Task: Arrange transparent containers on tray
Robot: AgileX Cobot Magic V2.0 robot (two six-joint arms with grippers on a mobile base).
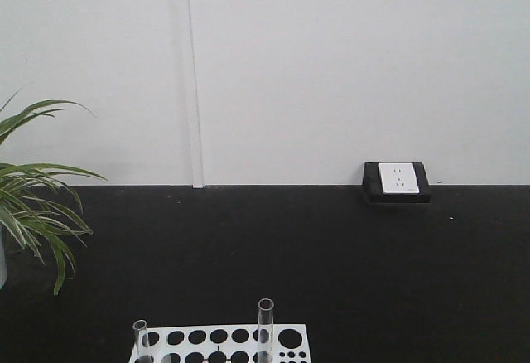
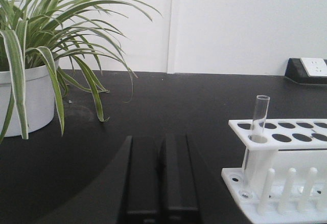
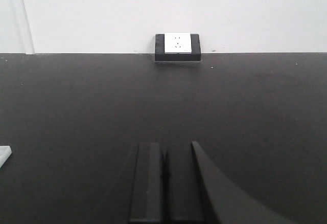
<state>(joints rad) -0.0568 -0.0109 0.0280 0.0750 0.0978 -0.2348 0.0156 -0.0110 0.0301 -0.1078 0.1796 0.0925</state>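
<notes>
Two test tubes [image 1: 265, 326] [image 1: 139, 336] stood in the white rack [image 2: 296, 160].
Both looked empty; left gripper [image 2: 162, 183] and right gripper [image 3: 164, 183] were clenched on nothing.

Test tubes [image 1: 265, 317] in rack [image 2: 271, 165], potted plant [image 2: 38, 93] left

test tubes [image 1: 265, 330]: clear glass | rack [image 2: 301, 162]: white plastic | tabletop [image 3: 163, 96]: matt black

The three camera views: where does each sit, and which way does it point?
Exterior front: above the black table, facing the wall; sees rack, two test tubes, plant, socket; no robot parts.
Left wrist: low over the table, facing plant and rack; shut left gripper at the bottom.
Right wrist: low over the table, facing the socket; shut right gripper at the bottom.
Shared: all three show the socket.
</notes>
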